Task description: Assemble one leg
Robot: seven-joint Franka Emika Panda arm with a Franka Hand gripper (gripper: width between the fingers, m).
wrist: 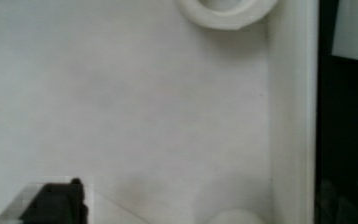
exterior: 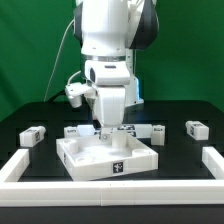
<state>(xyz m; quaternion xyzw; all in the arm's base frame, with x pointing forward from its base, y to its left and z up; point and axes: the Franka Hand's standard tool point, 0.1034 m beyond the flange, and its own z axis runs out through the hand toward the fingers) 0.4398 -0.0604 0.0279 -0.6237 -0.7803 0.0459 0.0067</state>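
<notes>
Four small white blocks with black-and-white tags stand in a loose row across the middle of the black tabletop (exterior: 180, 148). Each is a leg. The first leg (exterior: 33, 135) is farthest to the exterior view's left. A second leg (exterior: 73, 130) stands just left of the arm. A third leg (exterior: 155, 131) stands right of the arm. The fourth leg (exterior: 197, 129) is farthest to the exterior view's right. All four rest on the tabletop, apart from one another, and none is held.

There is one large square rimmed panel (exterior: 100, 158). It lies flat at the near centre and carries a tag on its near face.

One white Franka arm (exterior: 108, 40) reaches straight down over the panel's far edge. Its claw (exterior: 113, 132) is low at that edge, between the second and third legs. From the exterior view I cannot tell whether the claw is parted or closed.

The wrist view is mostly filled by the panel's plain white surface (wrist: 140, 110). It also shows one round socket (wrist: 226, 12) and two dark fingertips (wrist: 55, 200). The fingertips are wide apart, so this view shows that the claw is parted.

One low white barrier (exterior: 20, 168) runs along the left, right and near sides of the tabletop. Behind everything hangs a plain green backdrop (exterior: 30, 60).
</notes>
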